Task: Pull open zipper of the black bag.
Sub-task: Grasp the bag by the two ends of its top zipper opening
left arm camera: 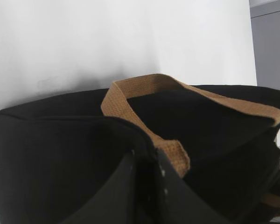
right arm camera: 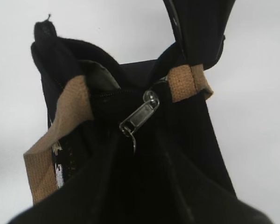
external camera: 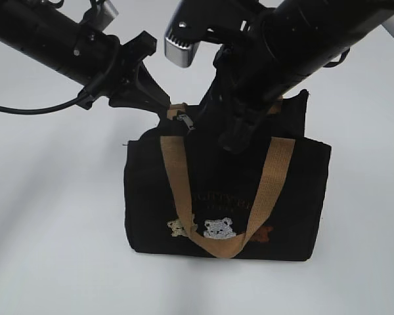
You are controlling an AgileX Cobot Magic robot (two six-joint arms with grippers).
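While the left gripper (external camera: pixel 159 100) pinches the black bag (external camera: pixel 226 197) shut-jawed at its upper left corner, the zipper (right arm camera: pixel 139 116) pull lies just right of it, dead ahead of the right gripper (right arm camera: pixel 140 186); those jaws are partly open. Zip line runs left-right along the bag top. Right arm nearer. White table (external camera: pixel 52 230), plenty of room.
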